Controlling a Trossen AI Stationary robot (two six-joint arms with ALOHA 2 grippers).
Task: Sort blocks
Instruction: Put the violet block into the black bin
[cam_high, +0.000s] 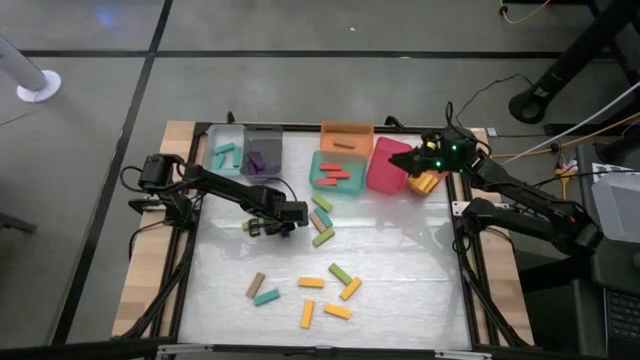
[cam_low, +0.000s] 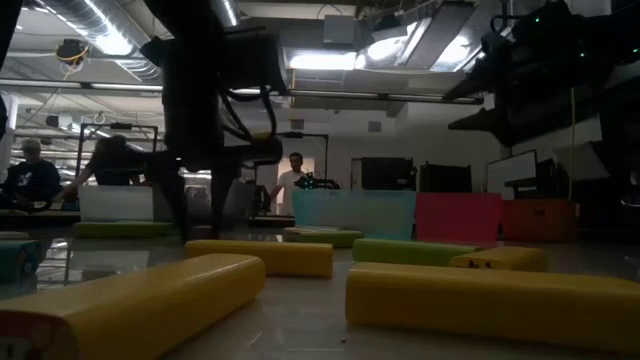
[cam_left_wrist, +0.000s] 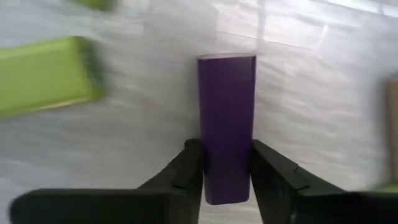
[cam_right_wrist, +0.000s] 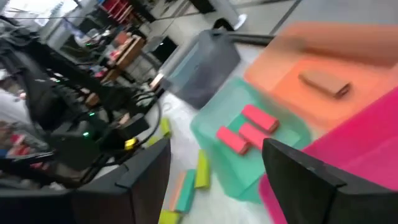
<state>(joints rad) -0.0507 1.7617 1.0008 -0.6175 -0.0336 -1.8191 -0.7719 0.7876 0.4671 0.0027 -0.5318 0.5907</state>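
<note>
A purple block (cam_left_wrist: 227, 118) lies flat on the white table top, left of centre, and my left gripper (cam_high: 263, 226) is shut on it from above. A green block (cam_left_wrist: 46, 74) lies beside it. More blocks lie loose: green and teal ones (cam_high: 322, 220) near the middle, and yellow, green, brown and teal ones (cam_high: 330, 292) toward the near edge. My right gripper (cam_right_wrist: 217, 186) hangs open and holds nothing, up over the pink bin (cam_high: 388, 165) at the far right. My left gripper pinches the purple block's two long sides (cam_left_wrist: 214, 177) between its two fingers, near one end of the block. The fingers point down at the table and lie across the block. The block lies flat on the table.
Bins stand in a row along the far edge: light blue (cam_high: 225, 150), grey (cam_high: 262, 150) with purple blocks, orange (cam_high: 346, 137), teal (cam_high: 336, 172) with red blocks, pink, and orange with yellow (cam_high: 428, 182) blocks. People show in the room beyond the table.
</note>
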